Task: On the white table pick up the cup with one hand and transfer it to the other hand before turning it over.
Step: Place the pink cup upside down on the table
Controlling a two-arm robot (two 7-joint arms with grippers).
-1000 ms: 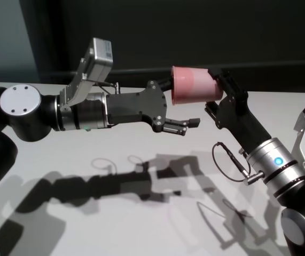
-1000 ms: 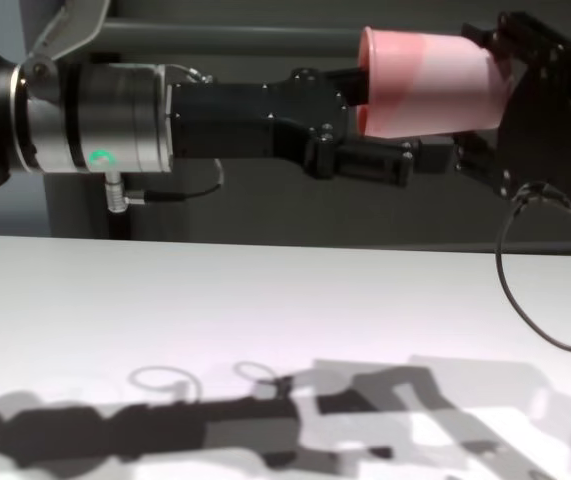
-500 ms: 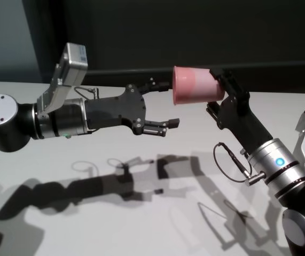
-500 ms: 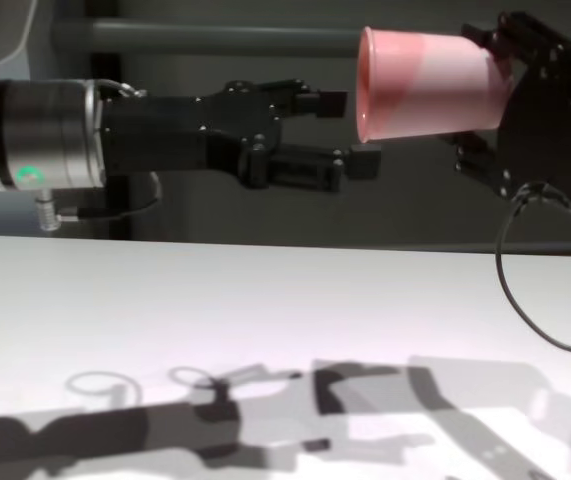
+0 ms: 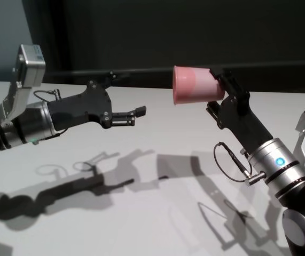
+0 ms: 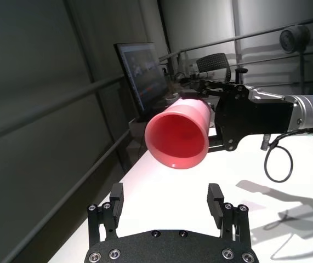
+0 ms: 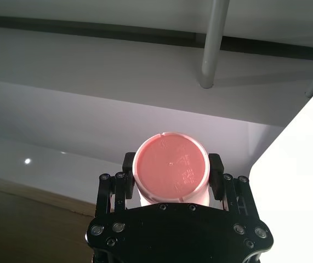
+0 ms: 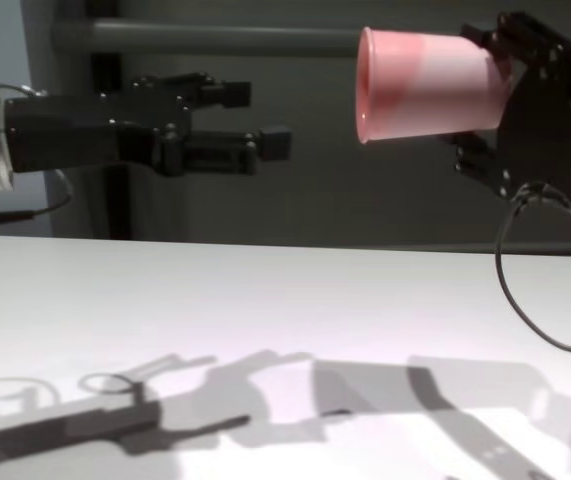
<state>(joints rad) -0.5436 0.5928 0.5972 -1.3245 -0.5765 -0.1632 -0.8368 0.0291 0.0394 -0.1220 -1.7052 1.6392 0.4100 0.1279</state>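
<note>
The pink cup (image 5: pixel 194 85) hangs on its side high above the white table (image 5: pixel 168 128), its mouth turned toward my left arm. My right gripper (image 5: pixel 214 92), the one with the looping black cable, is shut on the cup near its base; the right wrist view shows the cup's bottom (image 7: pixel 170 159) between that gripper's (image 7: pixel 171 174) fingers. My left gripper (image 5: pixel 130 92) is open and empty, about a cup's length left of the rim. In the left wrist view the cup's mouth (image 6: pixel 178 134) faces my left gripper (image 6: pixel 166 194). The chest view shows the cup (image 8: pixel 425 85) and the left gripper (image 8: pixel 257 118) apart.
A thin black cable (image 5: pixel 229 160) loops off my right wrist. A dark wall with a horizontal rail (image 8: pixel 215 38) runs behind the table (image 8: pixel 265 290). Shadows of both arms lie across the tabletop.
My left gripper, which had a finger in the cup's mouth a second ago, has drawn back to the left, still open. The cup and right gripper have stayed put.
</note>
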